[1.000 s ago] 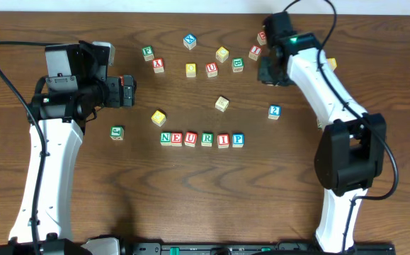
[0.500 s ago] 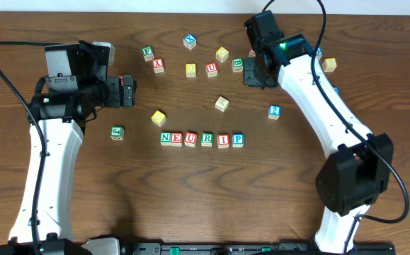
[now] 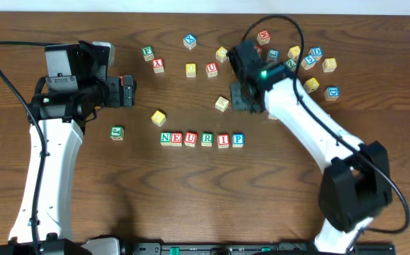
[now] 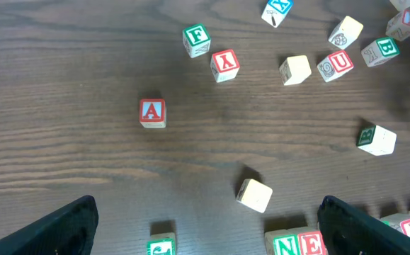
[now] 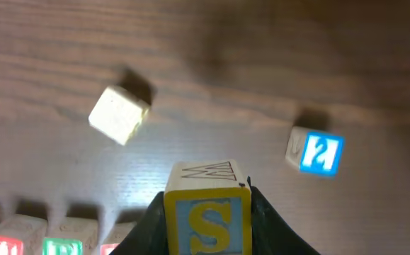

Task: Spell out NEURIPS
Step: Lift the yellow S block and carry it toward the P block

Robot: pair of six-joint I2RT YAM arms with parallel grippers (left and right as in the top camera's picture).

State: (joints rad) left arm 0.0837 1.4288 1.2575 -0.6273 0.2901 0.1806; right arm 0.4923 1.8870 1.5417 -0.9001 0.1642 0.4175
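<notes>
Your right gripper (image 5: 208, 221) is clamped on the yellow S cube (image 5: 206, 212), held above the surface (image 3: 190, 191) just behind the right end of the row. That row of 6 cubes (image 3: 202, 139) reads N, E, U, R, I, P at mid-surface. Your left gripper (image 3: 129, 91) stands wide open and empty, well left of the row.
</notes>
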